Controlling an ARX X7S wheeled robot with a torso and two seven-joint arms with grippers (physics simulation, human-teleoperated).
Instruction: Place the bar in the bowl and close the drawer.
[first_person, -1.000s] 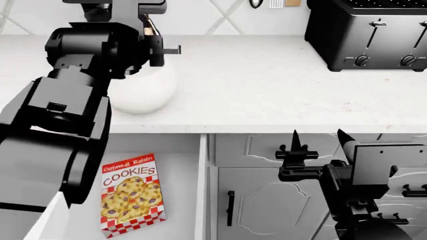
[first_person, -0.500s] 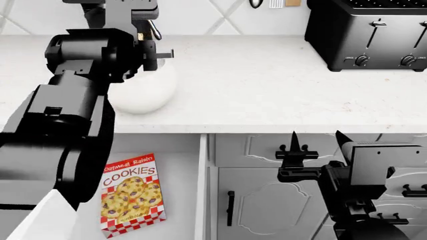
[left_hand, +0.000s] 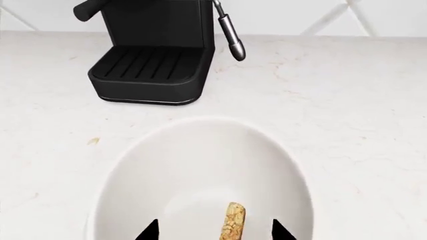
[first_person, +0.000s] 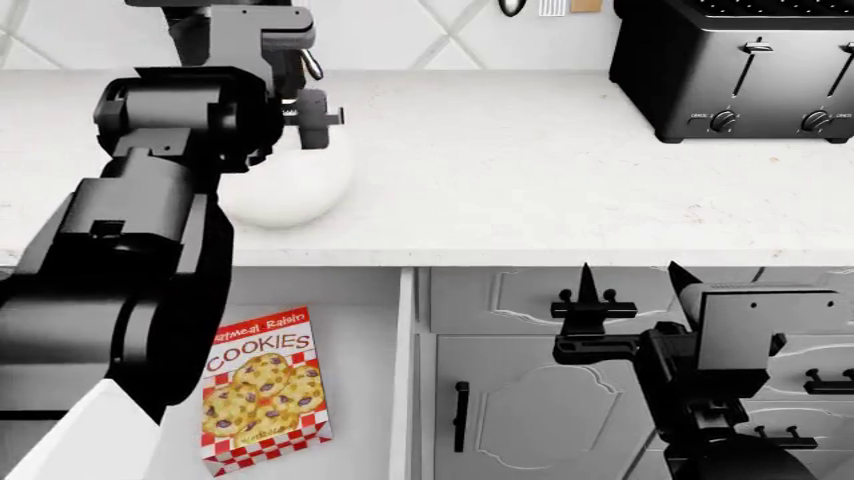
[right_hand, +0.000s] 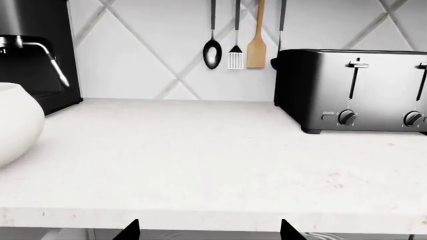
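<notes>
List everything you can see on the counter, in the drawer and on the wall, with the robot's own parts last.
counter: one, white, speckled, across the scene
bowl: one, white, on the counter's left
bar: one, tan, over the bowl's inside; resting or dropping, cannot tell
coffee machine: one, black, behind the bowl
toaster: one, black, back right of the counter
hanging utensils: at least four, black and wooden, on the tiled wall
drawer: one, pale grey, open below the counter
cookie packet: one, red and white, flat in the drawer
cabinet doors: grey, right of the drawer
left end effector: black, open, above the bowl
right end effector: black, open, before the cabinet fronts
</notes>
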